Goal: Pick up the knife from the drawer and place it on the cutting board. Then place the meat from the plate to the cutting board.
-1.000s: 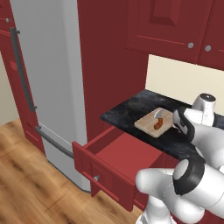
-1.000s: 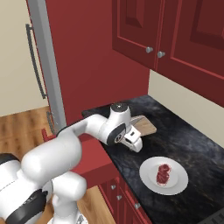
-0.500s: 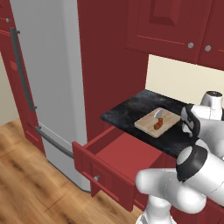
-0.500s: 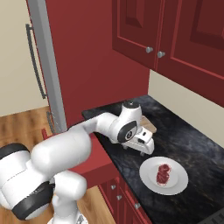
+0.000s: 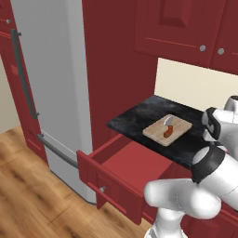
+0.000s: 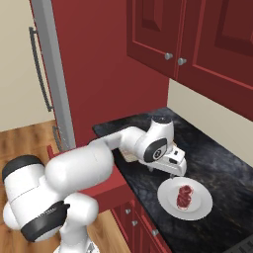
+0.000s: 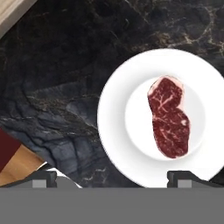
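The knife point(image 5: 168, 128) lies on the cutting board point(image 5: 155, 132), blade toward the wall and handle toward the counter's front. Below the counter the drawer point(image 5: 131, 161) stands pulled out, its red floor bare. Further right on the dark counter, the meat point(image 6: 185, 195) rests in the middle of the white plate point(image 6: 199, 206). My gripper point(image 6: 172, 171) hangs open just above the plate's left side, nothing between its fingers. In the hand view the meat point(image 7: 169, 118) sits on the plate point(image 7: 114, 131) ahead of my gripper point(image 7: 113, 178), and a corner of the cutting board point(image 7: 11, 13) shows at top left.
Black marbled counter point(image 7: 57, 74) surrounds the plate and ends at a front edge, with wood floor point(image 7: 17, 167) below it. Red wall cabinets point(image 6: 197, 44) hang overhead. A tall grey fridge point(image 5: 51, 79) stands left of the open drawer.
My arm has swung right, away from the cutting board and over to the plate. The gripper stayed open; the knife lies unmoved on the board.
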Controlling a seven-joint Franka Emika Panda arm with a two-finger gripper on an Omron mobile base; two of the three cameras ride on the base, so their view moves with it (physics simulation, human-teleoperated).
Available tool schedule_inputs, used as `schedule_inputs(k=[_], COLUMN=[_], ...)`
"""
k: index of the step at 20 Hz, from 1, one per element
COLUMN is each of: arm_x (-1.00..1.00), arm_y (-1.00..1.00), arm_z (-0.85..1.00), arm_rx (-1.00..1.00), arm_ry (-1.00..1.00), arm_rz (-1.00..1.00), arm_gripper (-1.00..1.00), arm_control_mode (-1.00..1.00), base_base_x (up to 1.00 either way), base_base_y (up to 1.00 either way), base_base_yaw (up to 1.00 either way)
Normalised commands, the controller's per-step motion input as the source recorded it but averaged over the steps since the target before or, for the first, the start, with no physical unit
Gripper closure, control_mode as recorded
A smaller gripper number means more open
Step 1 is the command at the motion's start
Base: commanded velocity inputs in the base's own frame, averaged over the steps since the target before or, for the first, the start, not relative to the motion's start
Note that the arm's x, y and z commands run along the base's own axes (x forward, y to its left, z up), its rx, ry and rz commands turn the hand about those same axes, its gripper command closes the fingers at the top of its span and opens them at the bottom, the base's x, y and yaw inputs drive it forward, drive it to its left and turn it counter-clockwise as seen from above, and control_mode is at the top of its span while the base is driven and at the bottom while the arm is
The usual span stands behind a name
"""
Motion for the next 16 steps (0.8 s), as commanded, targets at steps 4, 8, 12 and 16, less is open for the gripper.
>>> schedule_inputs(k=[4, 8, 12, 16], arm_x=[-0.10, -0.08, -0.15, -0.16], arm_y=[-0.12, -0.20, -0.21, -0.36], arm_z=[0.00, 0.00, -0.02, -0.03], arm_rx=[0.00, 0.00, 0.00, 0.00], arm_ry=[0.00, 0.00, 0.00, 0.00], arm_rz=[0.01, 0.00, 0.00, 0.00], arm_gripper=[-1.00, -1.00, -1.00, -1.00], arm_control_mode=[-1.00, -1.00, -1.00, -1.00], base_base_x=[0.00, 0.00, 0.00, 0.00], base_base_y=[0.00, 0.00, 0.00, 0.00], base_base_yaw=[0.00, 0.00, 0.00, 0.00])
